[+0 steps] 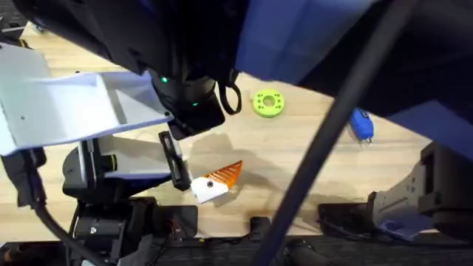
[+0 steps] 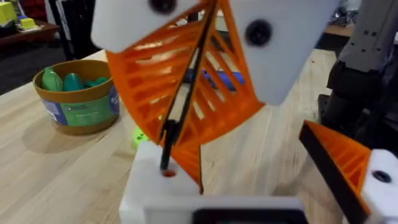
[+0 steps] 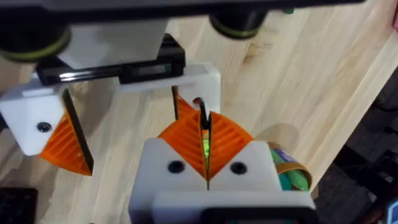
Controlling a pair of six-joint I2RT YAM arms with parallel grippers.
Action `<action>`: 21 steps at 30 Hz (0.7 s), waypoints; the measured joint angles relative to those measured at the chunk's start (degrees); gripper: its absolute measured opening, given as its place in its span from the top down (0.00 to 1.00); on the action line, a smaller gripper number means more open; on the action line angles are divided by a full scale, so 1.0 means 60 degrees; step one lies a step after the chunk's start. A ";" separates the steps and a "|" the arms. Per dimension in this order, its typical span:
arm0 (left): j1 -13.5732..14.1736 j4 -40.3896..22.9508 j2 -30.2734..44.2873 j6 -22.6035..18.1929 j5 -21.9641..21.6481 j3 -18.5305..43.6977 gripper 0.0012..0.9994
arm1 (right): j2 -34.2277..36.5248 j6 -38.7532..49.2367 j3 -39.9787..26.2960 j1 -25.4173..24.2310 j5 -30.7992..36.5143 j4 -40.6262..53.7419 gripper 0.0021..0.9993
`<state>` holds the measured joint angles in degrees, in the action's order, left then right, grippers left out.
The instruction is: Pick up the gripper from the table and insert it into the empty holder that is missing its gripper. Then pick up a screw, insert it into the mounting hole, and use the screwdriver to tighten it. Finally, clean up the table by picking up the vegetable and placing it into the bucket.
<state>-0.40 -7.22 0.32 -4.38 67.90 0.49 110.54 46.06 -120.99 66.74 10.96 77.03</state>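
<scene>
Nearest is white, blocky plastic: the holder [image 2: 155, 196] on the left tool [image 2: 255, 186], whose fingers stand apart, released. A thin black rod [image 2: 180, 106] stands almost upright, its tip in the holder's top hole. The right tool [image 2: 199, 81], with orange ribbed pads, is clenched on this rod. Farther on the wooden surface [image 2: 50, 180], the round bucket [image 2: 78, 102] sits at 10 o'clock. In the overhead view the blue cylindrical screwdriver [image 1: 361, 125] lies at 2 o'clock.
</scene>
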 joint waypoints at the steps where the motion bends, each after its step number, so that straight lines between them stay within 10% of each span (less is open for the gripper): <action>1: 0.0000 0.0000 -0.0004 0.0000 0.0002 0.0000 0.01 | 0.0001 -0.0001 0.0002 0.0000 0.0000 0.0001 1.00; 21: 0.0000 0.0000 -0.0002 0.0000 0.0000 0.0000 0.01 | 0.0118 -0.0182 0.0000 0.0000 -0.0042 0.0090 1.00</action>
<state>-0.40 -7.22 0.30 -4.38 67.90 0.49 111.25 44.97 -120.99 66.74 10.71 77.57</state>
